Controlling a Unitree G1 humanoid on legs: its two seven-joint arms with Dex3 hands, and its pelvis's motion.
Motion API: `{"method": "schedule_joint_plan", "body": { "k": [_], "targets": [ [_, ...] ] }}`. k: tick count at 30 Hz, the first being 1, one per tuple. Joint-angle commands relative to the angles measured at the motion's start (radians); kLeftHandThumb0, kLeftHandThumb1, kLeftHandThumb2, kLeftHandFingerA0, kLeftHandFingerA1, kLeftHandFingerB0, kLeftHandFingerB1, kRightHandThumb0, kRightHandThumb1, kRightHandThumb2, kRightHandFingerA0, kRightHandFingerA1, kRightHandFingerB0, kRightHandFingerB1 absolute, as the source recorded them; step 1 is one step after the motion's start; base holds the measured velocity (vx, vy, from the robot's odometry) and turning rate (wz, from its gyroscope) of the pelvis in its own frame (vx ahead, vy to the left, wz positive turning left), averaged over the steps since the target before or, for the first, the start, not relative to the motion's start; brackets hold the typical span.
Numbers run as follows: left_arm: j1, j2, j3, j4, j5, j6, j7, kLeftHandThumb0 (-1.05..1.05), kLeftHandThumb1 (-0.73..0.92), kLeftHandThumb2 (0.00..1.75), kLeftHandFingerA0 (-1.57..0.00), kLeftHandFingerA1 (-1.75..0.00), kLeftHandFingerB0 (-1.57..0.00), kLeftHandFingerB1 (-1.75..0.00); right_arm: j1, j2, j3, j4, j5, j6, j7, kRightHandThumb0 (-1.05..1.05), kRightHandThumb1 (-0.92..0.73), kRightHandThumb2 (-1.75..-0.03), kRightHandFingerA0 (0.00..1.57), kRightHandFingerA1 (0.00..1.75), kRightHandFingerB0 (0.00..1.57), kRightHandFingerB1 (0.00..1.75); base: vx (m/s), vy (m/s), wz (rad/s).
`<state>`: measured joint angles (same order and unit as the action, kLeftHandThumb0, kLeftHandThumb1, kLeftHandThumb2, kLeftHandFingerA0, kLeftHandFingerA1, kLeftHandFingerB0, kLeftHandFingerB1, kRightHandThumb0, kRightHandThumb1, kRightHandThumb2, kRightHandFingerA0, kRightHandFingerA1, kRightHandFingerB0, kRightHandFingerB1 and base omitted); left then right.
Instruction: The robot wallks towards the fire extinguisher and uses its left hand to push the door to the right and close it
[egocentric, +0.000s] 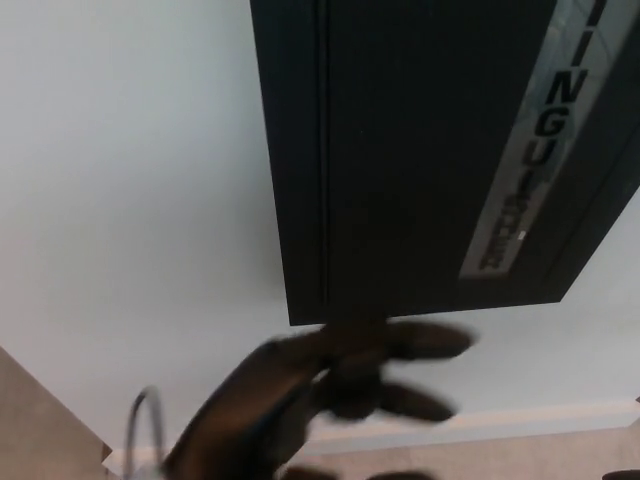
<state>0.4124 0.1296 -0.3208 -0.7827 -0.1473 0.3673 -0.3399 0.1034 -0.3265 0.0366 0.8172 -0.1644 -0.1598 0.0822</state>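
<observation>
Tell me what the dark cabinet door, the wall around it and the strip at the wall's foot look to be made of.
Cabinet door: dark satin panel, probably painted metal, judging by its soft sheen; the pale lettered strip on it looks like glass or acrylic. Wall: smooth, matt white, likely painted plaster. Baseboard: off-white, slightly raised strip; painted wood or plastic, cannot tell which.

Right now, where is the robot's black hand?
In the head view, the left hand is low in the picture, left of centre, just below the bottom edge of the dark cabinet door, in front of the white wall.
</observation>
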Motion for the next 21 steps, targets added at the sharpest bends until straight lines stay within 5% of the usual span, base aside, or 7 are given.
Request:
{"method": "schedule_joint_plan", "body": {
  "k": [1,4,5,8,17,19,21],
  "targets": [
    [0.617,0.032,0.527,0.329,-0.288,-0.738,-0.387,-0.48,0.57,0.57,-0.54,-0.57,-0.46,-0.43,0.007,-0.013,-0.009,0.021,0.003,-0.041,-0.006,-0.62,-0.44,-0.54,0.39,0.67,0.39,0.39,0.00,0.000,0.00],
    [0.535,0.056,0.622,0.629,-0.210,-0.781,-0.282,-0.50,0.58,0.58,-0.54,-0.50,-0.43,-0.40,0.000,-0.018,-0.011,0.023,0.003,-0.038,-0.006,-0.58,-0.44,-0.55,0.38,0.64,0.38,0.38,0.00,0.000,0.00],
    [0.476,0.082,0.662,0.805,-0.172,-0.769,-0.215,-0.52,0.46,0.80,-0.46,-0.57,-0.40,-0.51,-0.005,-0.024,-0.010,0.022,-0.002,-0.037,-0.007,-0.60,-0.35,-0.75,0.35,0.64,0.33,0.48,0.00,0.000,0.00],
    [0.364,0.123,0.683,1.079,-0.136,-0.698,-0.110,-0.52,0.58,0.58,-0.49,-0.51,-0.50,-0.38,-0.011,-0.028,-0.006,0.020,-0.008,-0.034,-0.007,-0.57,-0.45,-0.55,0.37,0.60,0.38,0.39,0.00,0.000,0.00],
    [0.089,0.184,0.607,1.461,-0.005,-0.543,0.101,-0.56,0.59,0.57,-0.34,-0.43,-0.34,-0.33,-0.032,-0.023,-0.016,0.036,0.002,-0.013,-0.008,-0.55,-0.45,-0.55,0.38,0.59,0.39,0.40,0.00,0.000,0.00],
    [0.054,0.182,0.596,1.506,0.006,-0.540,0.117,-0.55,0.60,0.59,-0.31,-0.42,-0.31,-0.32,-0.036,-0.021,-0.015,0.036,0.001,-0.011,-0.010,-0.59,-0.35,-0.75,0.37,0.63,0.35,0.49,0.00,0.000,0.00],
    [0.017,0.163,0.589,1.562,-0.001,-0.507,0.128,-0.54,0.58,0.58,-0.30,-0.42,-0.28,-0.32,-0.036,-0.022,-0.015,0.032,0.000,-0.006,-0.012,-0.56,-0.45,-0.55,0.40,0.59,0.39,0.38,0.00,0.000,0.00]
  ]
}}
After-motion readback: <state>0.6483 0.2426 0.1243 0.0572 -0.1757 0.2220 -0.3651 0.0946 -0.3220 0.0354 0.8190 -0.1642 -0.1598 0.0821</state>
